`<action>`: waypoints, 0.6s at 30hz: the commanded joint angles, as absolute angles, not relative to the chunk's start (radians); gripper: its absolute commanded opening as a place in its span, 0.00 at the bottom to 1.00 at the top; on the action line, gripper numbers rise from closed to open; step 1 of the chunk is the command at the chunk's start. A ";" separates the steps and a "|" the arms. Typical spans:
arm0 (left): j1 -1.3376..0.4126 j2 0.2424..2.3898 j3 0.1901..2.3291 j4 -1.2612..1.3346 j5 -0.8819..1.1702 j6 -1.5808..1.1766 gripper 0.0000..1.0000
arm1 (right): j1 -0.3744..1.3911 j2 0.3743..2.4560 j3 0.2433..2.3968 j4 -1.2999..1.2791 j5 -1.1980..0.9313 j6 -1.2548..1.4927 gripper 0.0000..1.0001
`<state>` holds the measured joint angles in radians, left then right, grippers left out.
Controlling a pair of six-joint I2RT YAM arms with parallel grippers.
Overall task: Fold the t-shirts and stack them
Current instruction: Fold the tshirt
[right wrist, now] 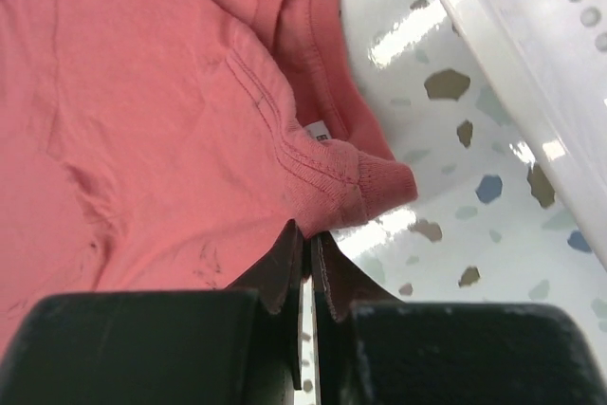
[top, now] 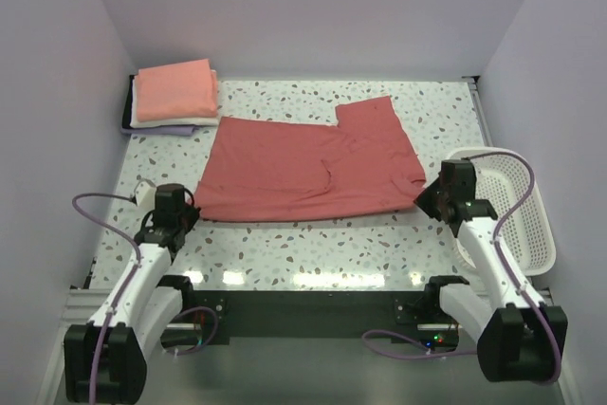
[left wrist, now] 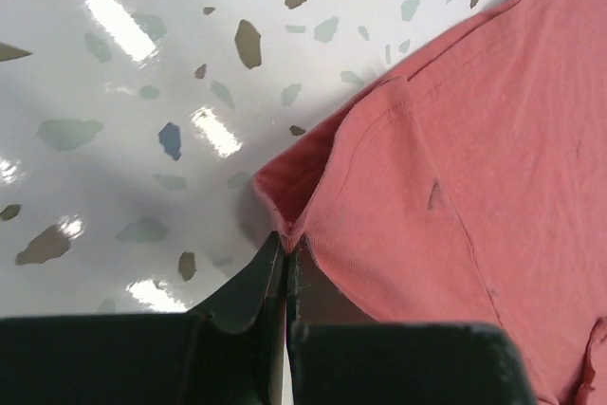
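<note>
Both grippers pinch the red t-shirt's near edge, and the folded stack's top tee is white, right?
No: top external shows the stack's top tee is salmon-pink, the white tee beneath. The left gripper and right gripper do pinch the near edge of the red t-shirt.

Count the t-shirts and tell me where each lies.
5: a dusty-red shirt spread mid-table; salmon-pink, white, black and lavender ones stacked at the far-left corner. The stack may hide more.

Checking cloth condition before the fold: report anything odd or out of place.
The dusty-red t-shirt shows small dark smudges in both wrist views. One sleeve juts toward the far side, so its outline is uneven. Nothing spilled or torn.
</note>
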<state>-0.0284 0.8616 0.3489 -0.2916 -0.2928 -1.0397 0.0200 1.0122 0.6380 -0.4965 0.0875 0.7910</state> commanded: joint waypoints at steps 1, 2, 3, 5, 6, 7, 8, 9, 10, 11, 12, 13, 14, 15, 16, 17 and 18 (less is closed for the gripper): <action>-0.026 0.763 0.315 -0.397 -0.354 -1.065 0.00 | 0.012 0.904 0.608 -0.598 0.058 0.778 0.00; -0.025 0.721 0.308 -0.412 -0.354 -1.069 0.00 | 0.014 0.864 0.600 -0.613 0.045 0.782 0.00; -0.026 0.703 0.302 -0.423 -0.348 -1.074 0.00 | 0.012 0.850 0.588 -0.627 0.019 0.791 0.00; -0.026 0.654 0.285 -0.448 -0.342 -1.083 0.00 | 0.012 0.813 0.580 -0.670 0.002 0.796 0.00; -0.026 0.641 0.279 -0.452 -0.334 -1.086 0.00 | 0.012 0.801 0.571 -0.679 0.002 0.798 0.00; -0.026 0.629 0.269 -0.465 -0.333 -1.089 0.00 | 0.014 0.787 0.563 -0.693 -0.035 0.801 0.00; -0.026 0.612 0.264 -0.471 -0.331 -1.091 0.00 | 0.014 0.775 0.555 -0.696 -0.044 0.802 0.00; -0.026 0.606 0.259 -0.477 -0.327 -1.094 0.00 | 0.012 0.756 0.539 -0.701 -0.054 0.805 0.00; -0.026 0.592 0.252 -0.492 -0.327 -1.098 0.00 | 0.012 0.752 0.531 -0.707 -0.069 0.807 0.00; -0.026 0.586 0.249 -0.500 -0.328 -1.100 0.00 | 0.012 0.747 0.525 -0.715 -0.074 0.807 0.00; -0.025 0.578 0.245 -0.508 -0.328 -1.101 0.00 | 0.012 0.738 0.517 -0.721 -0.078 0.807 0.00; -0.026 0.569 0.239 -0.518 -0.328 -1.104 0.00 | 0.014 0.733 0.514 -0.733 -0.083 0.805 0.00; -0.026 0.554 0.238 -0.523 -0.328 -1.106 0.03 | 0.012 0.724 0.514 -0.742 -0.080 0.804 0.00; -0.026 0.546 0.235 -0.523 -0.321 -1.108 0.06 | 0.014 0.718 0.517 -0.755 -0.072 0.802 0.00; -0.026 0.539 0.230 -0.525 -0.316 -1.115 0.17 | 0.012 0.697 0.520 -0.776 -0.065 0.801 0.00; -0.026 0.529 0.232 -0.526 -0.314 -1.118 0.24 | 0.014 0.683 0.522 -0.784 -0.054 0.798 0.11; -0.026 0.526 0.235 -0.528 -0.316 -1.118 0.31 | 0.014 0.672 0.531 -0.793 -0.051 0.795 0.18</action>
<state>-0.0284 0.5434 0.2333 -0.5129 -0.3000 -1.0966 0.0185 0.7162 0.5156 -0.7372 -0.0475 0.8005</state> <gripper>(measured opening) 0.283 0.132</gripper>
